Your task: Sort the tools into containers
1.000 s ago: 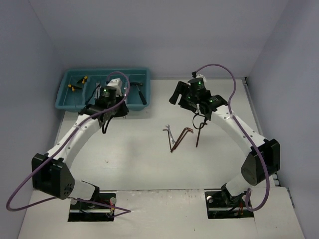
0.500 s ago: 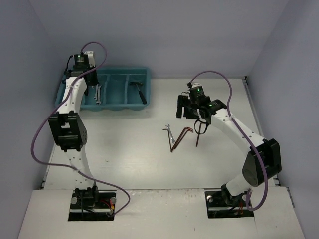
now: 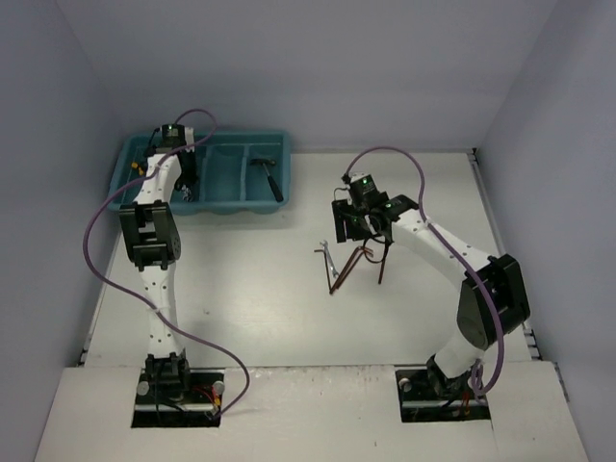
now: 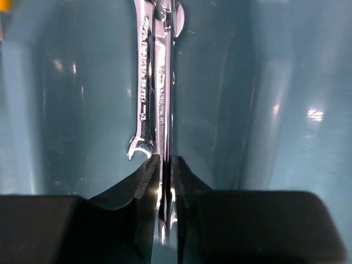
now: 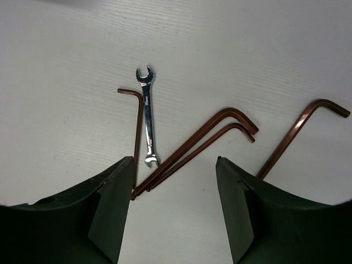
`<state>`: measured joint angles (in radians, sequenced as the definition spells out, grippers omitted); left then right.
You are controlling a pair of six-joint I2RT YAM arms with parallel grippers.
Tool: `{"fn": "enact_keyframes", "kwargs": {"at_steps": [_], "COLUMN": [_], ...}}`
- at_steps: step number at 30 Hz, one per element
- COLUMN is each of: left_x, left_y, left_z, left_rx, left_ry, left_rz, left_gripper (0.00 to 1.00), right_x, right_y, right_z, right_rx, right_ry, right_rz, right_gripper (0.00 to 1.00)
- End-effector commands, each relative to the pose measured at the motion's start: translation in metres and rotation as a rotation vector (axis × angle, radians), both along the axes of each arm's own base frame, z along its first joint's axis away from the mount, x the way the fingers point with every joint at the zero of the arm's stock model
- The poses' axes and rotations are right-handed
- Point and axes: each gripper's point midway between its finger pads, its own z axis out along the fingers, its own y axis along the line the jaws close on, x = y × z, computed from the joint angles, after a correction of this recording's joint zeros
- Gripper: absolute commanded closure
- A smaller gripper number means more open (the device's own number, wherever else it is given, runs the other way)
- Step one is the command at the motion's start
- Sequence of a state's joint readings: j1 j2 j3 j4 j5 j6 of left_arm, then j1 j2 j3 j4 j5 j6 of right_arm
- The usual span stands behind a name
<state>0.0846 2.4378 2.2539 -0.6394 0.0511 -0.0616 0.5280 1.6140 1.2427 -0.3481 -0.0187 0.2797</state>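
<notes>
Left gripper [image 4: 165, 160]: nearly pressed together, pinching edge-on wrench [image 4: 163, 82] at the near end of its shank, only a sliver of gap showing
Wrench pointing straight away from the camera, low over the floor of the tray [image 4: 286, 110]
Second wrench [image 4: 142, 93] flat just beside it; touching or not, cannot tell

Right gripper [image 5: 175, 162]: spread wide, holding nothing, touching nothing, hanging over the table [image 5: 264, 49]
Directly under the gap: lower ends of the paired keys [image 5: 204, 138]

Top view only:
- tray at far left of table, left arm reaching down into second compartment from left
- hammer [image 3: 269, 177] in rightmost compartment
- yellow-and-black piece [image 3: 136, 169] in leftmost compartment
- loose tools mid-table, under and just left of the right gripper, seen as thin lines, hard to count

Left wrist view only: the grip itself, plus the two wrenches side by side on teal floor; yellow sliver at top-left corner, too little to identify

Right wrist view only:
- small wrench [image 5: 148, 118] flat on table, open jaw at each end
- single key [image 5: 137, 132] just beside it, near parallel, short leg at the far end
- paired keys lying together, bends at upper right
- far key [image 5: 297, 135] off to one side, apart from the rest

Writing: stamped lettering along both shanks in the tray, too blurred to read
</notes>
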Motion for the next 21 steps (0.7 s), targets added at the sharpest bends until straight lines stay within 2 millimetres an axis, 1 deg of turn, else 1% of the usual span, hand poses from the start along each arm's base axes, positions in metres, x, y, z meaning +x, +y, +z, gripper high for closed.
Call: {"fn": "enact_keyframes", "kwargs": {"at_steps": [1,3,5,7,8,10,12,13,15,17,18,19,21], "left_x": [0.021,0.020,0.019,0.017,0.015,0.008,-0.005,-0.012,-0.032,-0.055,-0.066,-0.077,-0.099], "left_y": [0.007,0.007,0.009,0.009,0.009,0.007,0.008,0.007,0.004,-0.002,-0.006,-0.010,-0.021], "left_z": [0.068,0.069,0.080,0.090,0.100,0.136,0.172,0.187,0.213,0.245,0.252,0.255,0.253], "left_rx": [0.040,0.042,0.046,0.045,0.044,0.030,0.034,0.026,0.005,-0.033,-0.054,-0.076,-0.121], "left_ry": [-0.171,-0.171,-0.192,-0.209,-0.226,-0.284,-0.341,-0.365,-0.400,-0.455,-0.464,-0.463,-0.445], "left_rz": [0.014,0.016,0.027,0.032,0.035,0.052,0.086,0.095,0.119,0.140,0.143,0.142,0.131], "left_gripper": [0.84,0.80,0.75,0.67,0.64,0.55,0.51,0.48,0.43,0.38,0.37,0.37,0.36], "right_x": [0.008,0.007,0.007,0.007,0.007,0.006,0.005,0.004,0.004,0.004,0.005,0.006,0.006], "right_y": [0.002,0.006,0.009,0.011,0.012,0.012,0.015,0.017,0.021,0.027,0.029,0.032,0.036], "right_z": [-0.003,-0.014,-0.019,-0.027,-0.030,-0.040,-0.045,-0.049,-0.057,-0.060,-0.061,-0.063,-0.066], "right_rx": [-0.078,-0.101,-0.115,-0.129,-0.135,-0.156,-0.167,-0.176,-0.199,-0.214,-0.217,-0.219,-0.220], "right_ry": [-0.023,-0.005,0.005,0.020,0.027,0.047,0.056,0.062,0.073,0.073,0.074,0.075,0.078], "right_rz": [0.030,0.047,0.058,0.066,0.070,0.082,0.096,0.104,0.125,0.141,0.142,0.145,0.152], "right_gripper": [0.46,0.47,0.48,0.49,0.51,0.55,0.57,0.58,0.61,0.62,0.62,0.62,0.62]}}
